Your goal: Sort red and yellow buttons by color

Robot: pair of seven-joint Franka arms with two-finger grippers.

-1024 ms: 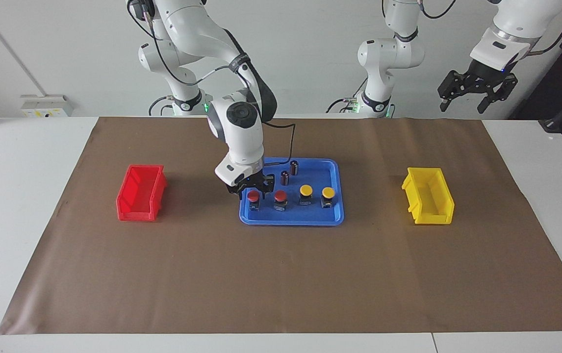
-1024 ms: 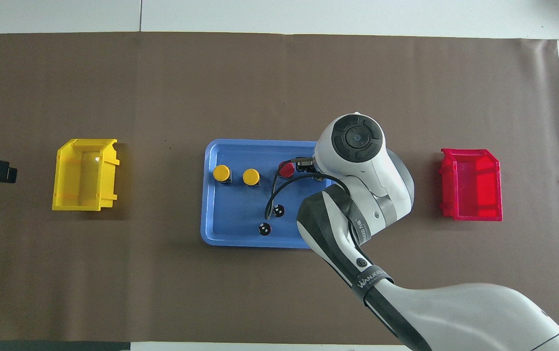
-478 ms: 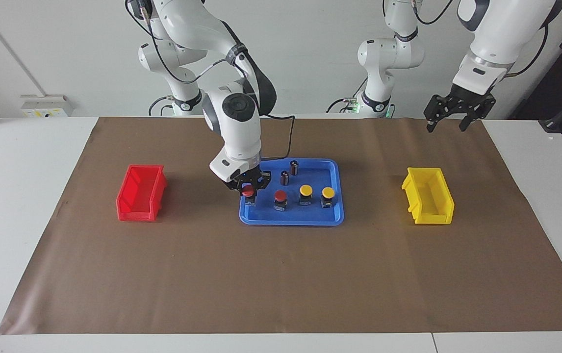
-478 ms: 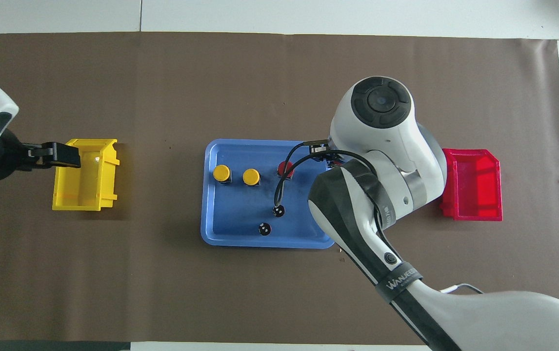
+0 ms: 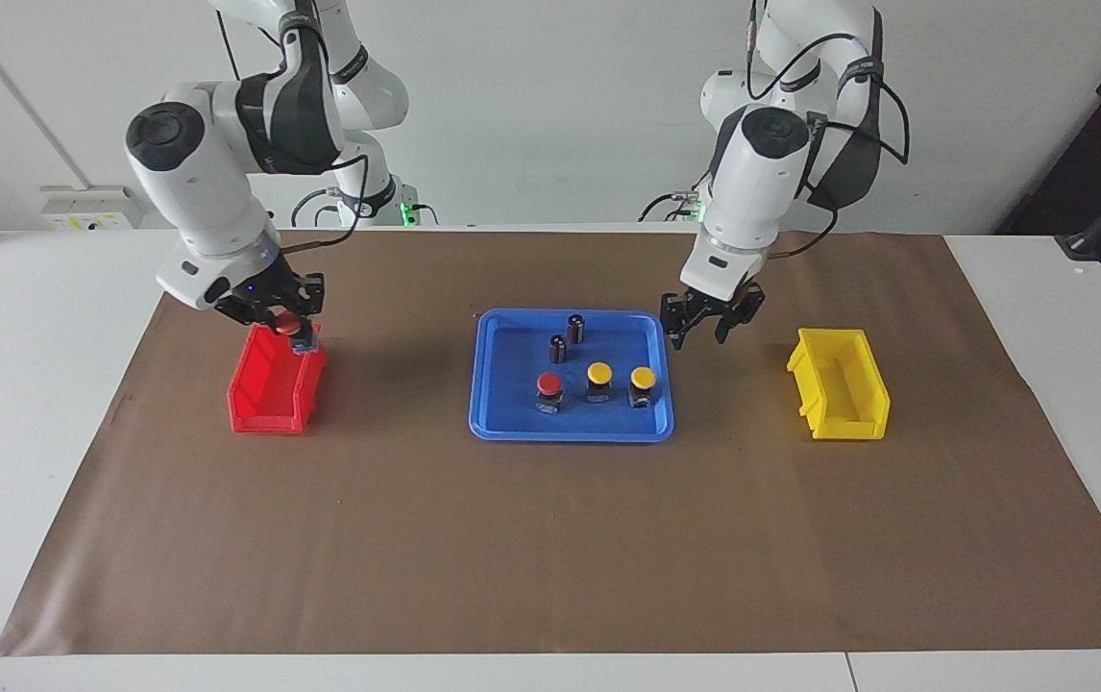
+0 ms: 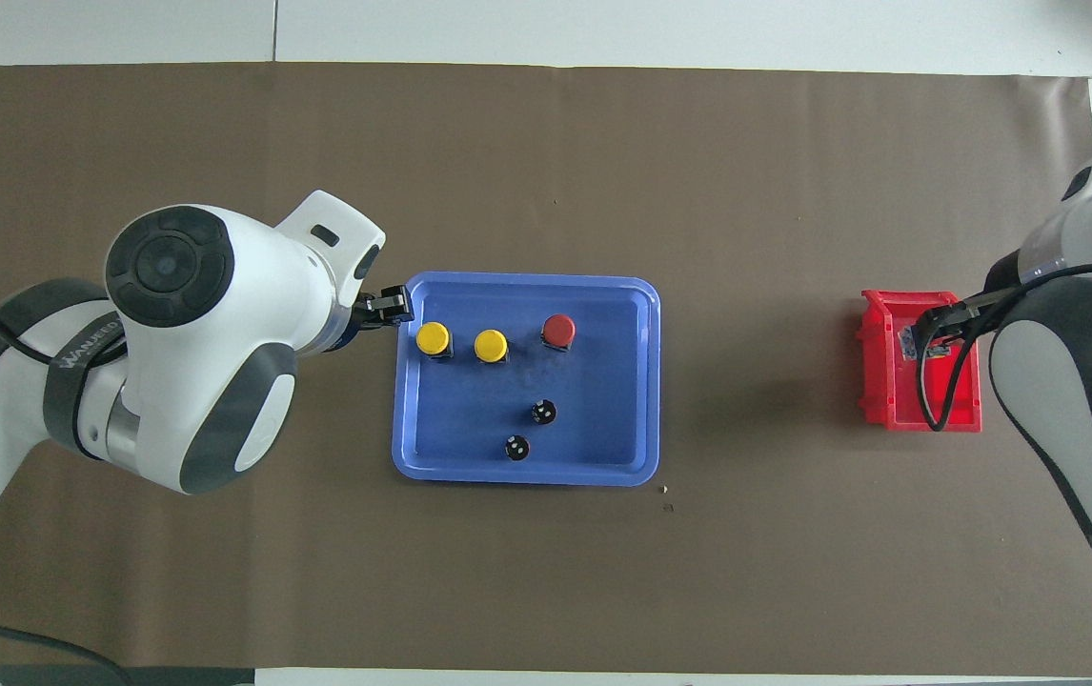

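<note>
My right gripper point(image 5: 287, 321) is shut on a red button point(image 5: 290, 326) and holds it over the red bin point(image 5: 265, 405); it also shows in the overhead view point(image 6: 927, 335). One red button point(image 5: 549, 384) and two yellow buttons point(image 5: 599, 373) point(image 5: 643, 378) stand in a row in the blue tray point(image 5: 570, 433). My left gripper point(image 5: 712, 322) is open and empty, above the tray's edge at the left arm's end, close to the nearest yellow button point(image 6: 433, 337).
Two small dark cylinders with white-marked black tops point(image 5: 576, 327) point(image 5: 558, 348) stand in the tray, nearer to the robots than the buttons. A yellow bin point(image 5: 844, 404) sits toward the left arm's end of the table. A brown mat covers the table.
My right gripper lifted the red button out of the tray and carried it over the red bin. My left arm came down from beside the yellow bin to the tray's edge.
</note>
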